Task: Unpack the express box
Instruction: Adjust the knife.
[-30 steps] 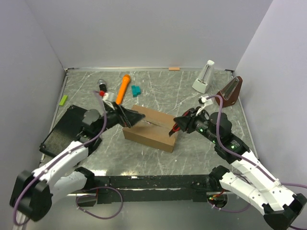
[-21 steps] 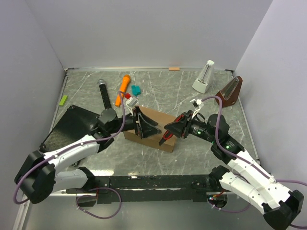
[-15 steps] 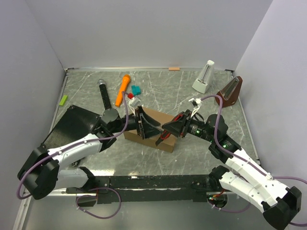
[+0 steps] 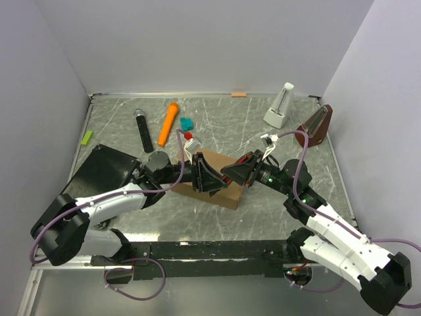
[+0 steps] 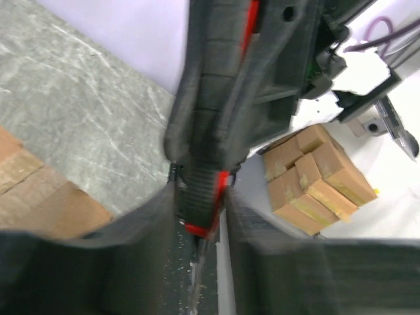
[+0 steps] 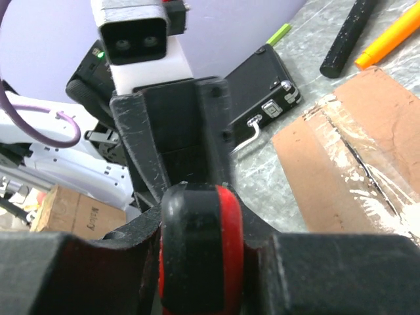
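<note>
Left gripper (image 4: 209, 179) just narrowed from wide onto black-red cutter (image 5: 203, 190). Right gripper (image 4: 231, 174) clamps it too, mid-frame above express box (image 4: 227, 196). Handoff, tape cut.

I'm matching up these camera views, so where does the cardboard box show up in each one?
Top: box at the middle of the table.
Left wrist: box at the lower left edge.
Right wrist: box on the right, taped seam showing.
Shared landmark: the grey table under it in all three.
</note>
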